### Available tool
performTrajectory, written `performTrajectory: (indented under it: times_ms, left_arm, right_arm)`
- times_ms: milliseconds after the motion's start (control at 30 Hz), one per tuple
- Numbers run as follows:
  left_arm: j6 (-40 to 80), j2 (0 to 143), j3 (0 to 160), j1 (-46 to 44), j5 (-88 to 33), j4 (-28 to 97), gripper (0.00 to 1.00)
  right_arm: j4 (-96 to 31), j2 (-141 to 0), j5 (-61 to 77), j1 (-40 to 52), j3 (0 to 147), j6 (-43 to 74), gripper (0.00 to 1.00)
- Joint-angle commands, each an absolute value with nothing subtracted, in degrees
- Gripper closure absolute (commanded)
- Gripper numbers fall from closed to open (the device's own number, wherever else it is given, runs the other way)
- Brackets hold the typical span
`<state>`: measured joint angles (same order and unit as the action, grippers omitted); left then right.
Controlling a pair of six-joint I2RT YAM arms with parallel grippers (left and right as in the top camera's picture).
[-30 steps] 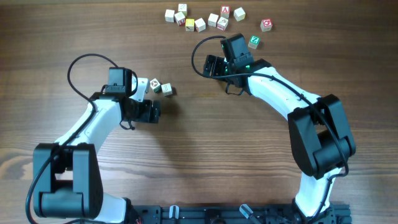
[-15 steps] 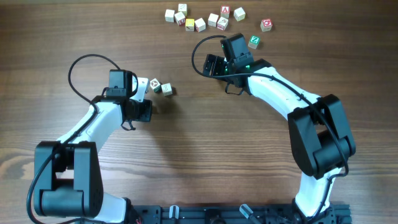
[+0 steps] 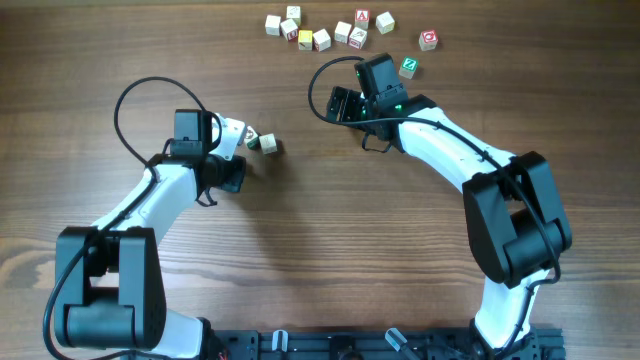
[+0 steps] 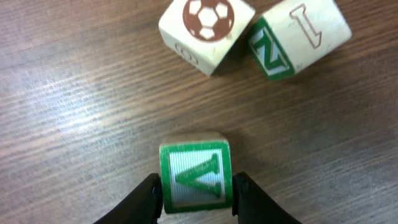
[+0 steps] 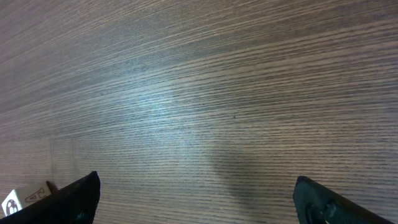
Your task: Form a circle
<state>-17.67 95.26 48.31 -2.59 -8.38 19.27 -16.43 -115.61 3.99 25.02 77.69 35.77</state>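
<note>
Wood-grain surface [image 3: 330, 250] below: my left jaws are opening around the V cube [image 4: 196, 176]; I should let go of it. Meanwhile my right jaws stand apart.

Bright, even light from above. Pale glare washes the table [image 5: 161, 106] ahead of the right gripper [image 5: 198, 199], whose fingertips [image 5: 74, 200] blur. The V cube [image 4: 195, 173] at the left gripper [image 4: 196, 198] looks sharp.

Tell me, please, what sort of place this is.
Likely a robotics lab bench: a left arm and right arm mounted on a rail at a wood-grain table, with toy letter cubes as practice objects, the left gripper opening around a V cube.
</note>
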Motion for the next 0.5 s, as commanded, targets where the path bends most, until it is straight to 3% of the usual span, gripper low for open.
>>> performTrajectory:
  times_ms: [0, 100, 133, 167, 333, 467]
  left_arm:
    - [-19.4, 95.8, 47.8, -2.9, -8.3, 17.2, 0.59]
    - [-19.3, 95.8, 47.8, -2.9, -8.5, 16.5, 0.56]
    - [-19.3, 95.8, 47.8, -2.9, -8.5, 16.6, 0.43]
    - [-19.3, 95.8, 47.8, -2.9, -8.5, 16.7, 0.43]
    - [-19.3, 95.8, 47.8, -2.9, -8.5, 18.2, 0.71]
    - [-19.3, 95.8, 47.8, -2.9, -8.5, 18.4, 0.77]
  right_arm:
    - [-15.7, -115.9, 2.9, 25.0, 77.9, 36.2, 0.0]
    - [-15.7, -115.9, 2.9, 25.0, 77.9, 36.2, 0.01]
    - [-15.7, -115.9, 2.8, 25.0, 77.9, 36.1, 0.0]
    - [-15.7, -115.9, 2.6, 25.0, 77.9, 36.2, 0.0]
    - [-15.7, -115.9, 2.6, 25.0, 77.9, 36.2, 0.0]
    - [-15.7, -115.9, 2.6, 25.0, 77.9, 36.2, 0.0]
